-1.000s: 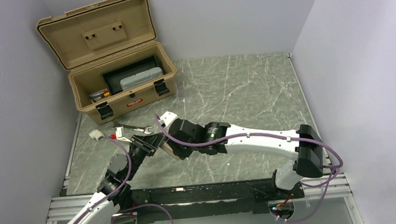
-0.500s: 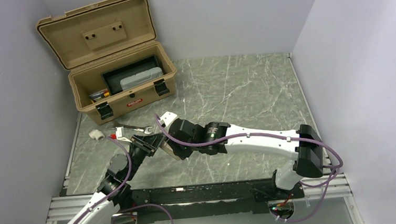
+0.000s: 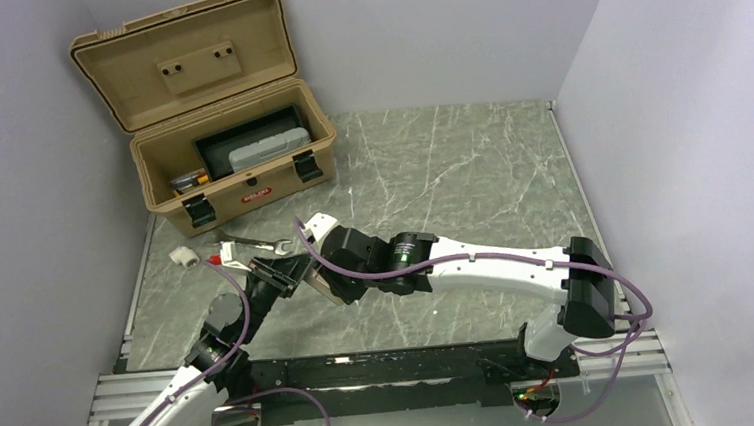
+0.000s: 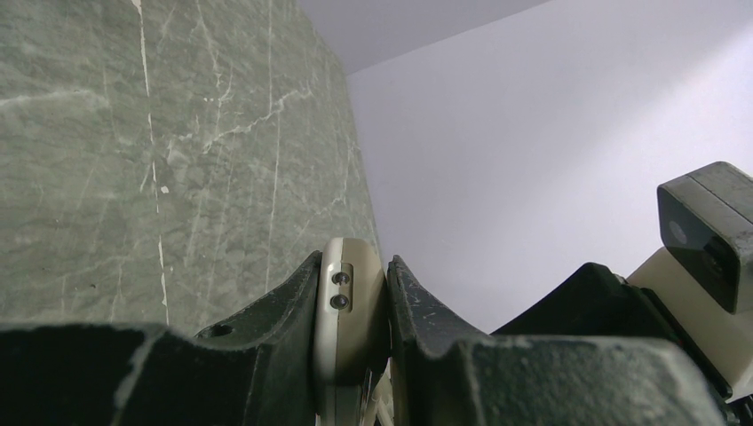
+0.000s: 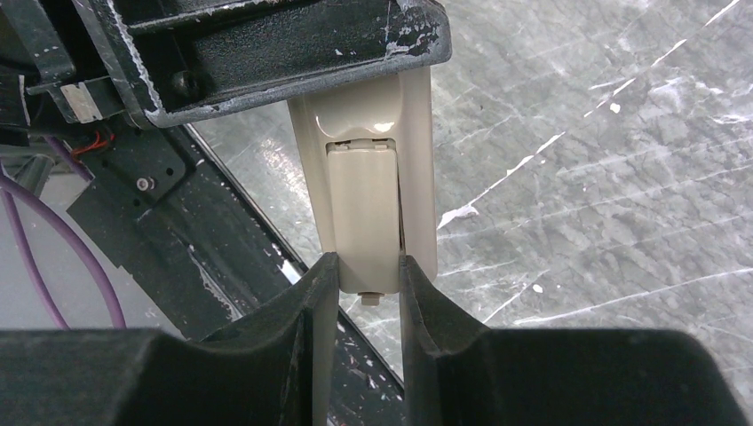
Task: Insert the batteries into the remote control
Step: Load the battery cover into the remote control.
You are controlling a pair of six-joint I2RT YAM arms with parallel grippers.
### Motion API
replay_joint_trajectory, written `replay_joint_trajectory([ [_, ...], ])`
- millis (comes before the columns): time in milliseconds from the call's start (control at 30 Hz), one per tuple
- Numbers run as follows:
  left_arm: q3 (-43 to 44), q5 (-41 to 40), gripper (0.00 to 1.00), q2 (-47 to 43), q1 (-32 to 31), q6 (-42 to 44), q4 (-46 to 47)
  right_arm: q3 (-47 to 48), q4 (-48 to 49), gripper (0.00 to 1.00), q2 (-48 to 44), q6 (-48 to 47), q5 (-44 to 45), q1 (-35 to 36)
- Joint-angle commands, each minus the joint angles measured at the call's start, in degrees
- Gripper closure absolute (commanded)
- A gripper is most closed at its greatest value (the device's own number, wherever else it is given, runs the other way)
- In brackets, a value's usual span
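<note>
Above the near-left part of the table [image 3: 450,168], the remote control [image 4: 348,302] hangs in the air between the two arms, back side up. The left pincer [image 4: 352,264] is pressed tight on one end of it. The right pincer [image 5: 368,262] meets it from the other end, with its fingers drawn in narrower than the body and nipping the sides of the battery cover [image 5: 362,209]. The cover looks part-slid, with a gap at its far edge and a tab poking out near the fingertips. The remote's long axis runs straight from one pincer to the other, so the cover should pull off along that line, toward the right arm and away from the left. No battery is in either pincer, and I cannot pick any out for certain (something orange lies in the open toolbox [image 3: 252,197], too small to name). The loading itself has not begun.
</note>
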Motion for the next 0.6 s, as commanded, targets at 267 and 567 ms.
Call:
replay_joint_trajectory([
  [267,-3.7,0.2,1.0,0.8,0.1,-1.3,4.8,3.2,-0.4,0.9,1.5,-1.6,1.5,0.3],
  [567,-4.2,0.3,1.0,1.0,0.1,-1.6,5.4,4.3,-0.3,0.88,1.9,-2.1,1.5,0.2],
])
